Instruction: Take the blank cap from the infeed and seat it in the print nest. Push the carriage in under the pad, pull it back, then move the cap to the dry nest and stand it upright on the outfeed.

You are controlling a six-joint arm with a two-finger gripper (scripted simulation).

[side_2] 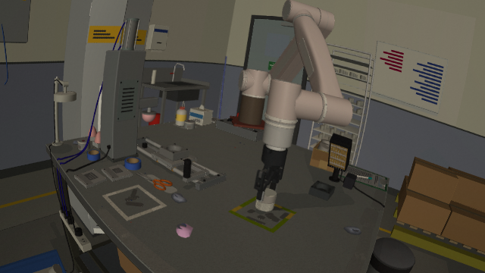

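Note:
The pale cap [265,201] stands upright on the green-and-yellow bordered outfeed square [262,215], near its back corner. My gripper [265,191] is right over the cap, its fingers still around the cap's top, and it is open and holds nothing. The dark dry nest [321,189] sits to the right of the square. The carriage with the print nest [175,149] sits on its rail, pulled out from the grey pad printer [123,102]. The white-bordered infeed square [133,201] lies to the left.
A black post [186,168] stands by the rail's near end. Orange scissors [162,184], a blue tape roll [132,163] and a pink object [184,230] lie on the left half of the table. A small lamp panel [339,153] stands behind the dry nest.

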